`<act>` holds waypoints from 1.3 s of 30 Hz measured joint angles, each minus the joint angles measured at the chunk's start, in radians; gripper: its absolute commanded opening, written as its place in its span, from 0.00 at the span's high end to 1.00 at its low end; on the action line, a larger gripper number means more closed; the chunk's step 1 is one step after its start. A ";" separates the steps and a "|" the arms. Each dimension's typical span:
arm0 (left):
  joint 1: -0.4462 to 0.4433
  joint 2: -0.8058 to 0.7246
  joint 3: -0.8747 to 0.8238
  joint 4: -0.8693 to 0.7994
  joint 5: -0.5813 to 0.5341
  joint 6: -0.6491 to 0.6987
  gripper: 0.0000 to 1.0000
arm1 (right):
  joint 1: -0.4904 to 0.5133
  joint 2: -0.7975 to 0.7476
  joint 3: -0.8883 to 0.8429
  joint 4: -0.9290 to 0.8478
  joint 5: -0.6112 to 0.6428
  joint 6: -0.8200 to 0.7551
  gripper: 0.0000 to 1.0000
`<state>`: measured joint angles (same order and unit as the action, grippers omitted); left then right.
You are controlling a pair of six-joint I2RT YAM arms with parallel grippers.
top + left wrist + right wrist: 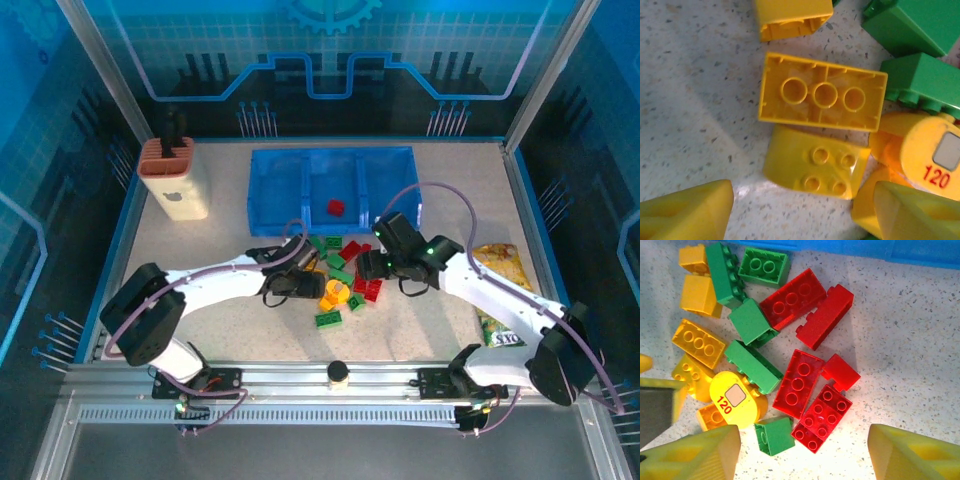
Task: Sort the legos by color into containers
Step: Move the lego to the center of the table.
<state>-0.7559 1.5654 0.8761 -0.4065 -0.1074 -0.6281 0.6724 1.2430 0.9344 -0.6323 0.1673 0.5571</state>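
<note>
Near the centre of the top view, the legos (340, 275) lie in a loose pile on the table (420, 330), just below the blue tray (262, 195), whose middle compartment holds one red brick (335, 207). The left gripper (305, 278) reaches the pile's left edge and the right gripper (365, 270) its right edge. At the bottom of the left wrist frame, the left fingers (690, 212) stand apart with nothing clamped. A small yellow four-stud brick (815, 167) lies just above the gap, under an upturned yellow brick (822, 95). At the bottom of the right wrist frame, the right fingers (695, 455) are likewise apart and empty, with a red studded brick (822, 417) and a green brick (775, 436) lying between them. A beige holder (175, 180) stands at upper left, a snack bag (505, 275) at right
</note>
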 measured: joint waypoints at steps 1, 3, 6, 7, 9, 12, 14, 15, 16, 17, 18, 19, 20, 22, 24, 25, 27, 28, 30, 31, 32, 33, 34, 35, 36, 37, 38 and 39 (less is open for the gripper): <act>0.000 0.019 0.011 0.002 0.000 0.000 0.28 | -0.001 -0.011 -0.010 0.010 -0.002 0.005 0.32; 0.000 0.049 0.024 0.006 0.003 -0.001 0.28 | -0.002 -0.024 -0.026 0.022 -0.004 0.010 0.32; 0.000 0.084 0.040 0.006 0.008 -0.002 0.26 | -0.006 -0.031 -0.038 0.029 -0.011 0.017 0.33; 0.000 0.095 0.045 0.005 0.008 -0.005 0.25 | -0.006 -0.031 -0.038 0.032 -0.012 0.019 0.33; 0.000 0.110 0.053 0.005 0.008 -0.009 0.24 | -0.006 -0.031 -0.038 0.042 -0.016 0.020 0.33; -0.001 0.123 0.066 0.004 0.008 -0.011 0.24 | -0.006 -0.033 -0.046 0.066 -0.019 0.023 0.33; -0.002 0.138 0.081 0.002 0.008 -0.013 0.24 | -0.006 -0.033 -0.061 0.075 -0.022 0.024 0.33; -0.003 0.146 0.088 0.000 0.007 -0.013 0.25 | -0.006 -0.033 -0.066 0.077 -0.022 0.024 0.33; -0.004 0.154 0.097 -0.009 0.004 -0.013 0.25 | -0.006 -0.033 -0.071 0.077 -0.023 0.026 0.33; -0.004 0.160 0.104 -0.016 0.002 -0.013 0.25 | -0.006 -0.033 -0.073 0.077 -0.026 0.027 0.33; -0.005 0.164 0.109 -0.023 -0.001 -0.015 0.25 | -0.006 -0.033 -0.073 0.078 -0.026 0.027 0.33; -0.008 0.170 0.116 -0.031 -0.005 -0.017 0.25 | -0.006 -0.033 -0.074 0.081 -0.028 0.027 0.33; -0.010 0.174 0.121 -0.038 -0.009 -0.019 0.26 | -0.006 -0.033 -0.075 0.086 -0.030 0.027 0.33; -0.012 0.177 0.124 -0.045 -0.017 -0.020 0.28 | -0.007 -0.033 -0.078 0.091 -0.031 0.028 0.33; -0.014 0.176 0.122 -0.045 -0.024 -0.021 0.28 | -0.010 -0.033 -0.081 0.097 -0.038 0.031 0.33; -0.014 0.173 0.119 -0.043 -0.027 -0.023 0.28 | -0.011 -0.033 -0.084 0.103 -0.041 0.031 0.33; -0.015 0.159 0.098 -0.028 -0.030 -0.026 0.28 | -0.013 -0.032 -0.090 0.109 -0.045 0.032 0.33; -0.015 0.145 0.079 -0.011 -0.031 -0.027 0.28 | -0.013 -0.030 -0.090 0.111 -0.047 0.034 0.33; -0.013 0.116 0.041 0.022 -0.031 -0.028 0.28 | -0.013 -0.025 -0.091 0.118 -0.049 0.036 0.33; -0.010 0.100 0.021 0.035 -0.031 -0.028 0.28 | -0.013 -0.021 -0.091 0.123 -0.052 0.038 0.33; -0.005 0.082 -0.003 0.048 -0.029 -0.029 0.28 | -0.013 -0.017 -0.091 0.127 -0.054 0.039 0.33; 0.002 0.064 -0.023 0.055 -0.026 -0.032 0.28 | -0.013 -0.012 -0.091 0.132 -0.058 0.039 0.33; 0.011 0.046 -0.042 0.060 -0.025 -0.036 0.28 | -0.013 -0.008 -0.091 0.135 -0.064 0.040 0.34; 0.019 0.034 -0.055 0.063 -0.023 -0.040 0.28 | -0.013 -0.005 -0.091 0.137 -0.066 0.042 0.34; 0.028 0.022 -0.068 0.068 -0.018 -0.046 0.28 | -0.013 -0.002 -0.091 0.139 -0.071 0.043 0.34; 0.038 0.010 -0.080 0.071 -0.015 -0.051 0.28 | -0.012 0.001 -0.091 0.140 -0.072 0.045 0.34; 0.045 0.001 -0.088 0.071 -0.013 -0.052 0.28 | -0.012 0.003 -0.091 0.141 -0.073 0.045 0.34; 0.055 -0.010 -0.095 0.068 -0.011 -0.053 0.28 | -0.012 0.003 -0.091 0.141 -0.074 0.046 0.34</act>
<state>-0.7006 1.5555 0.7811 -0.3389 -0.1184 -0.6815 0.6601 1.2461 0.8433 -0.4911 0.0933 0.6029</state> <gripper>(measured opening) 0.720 0.665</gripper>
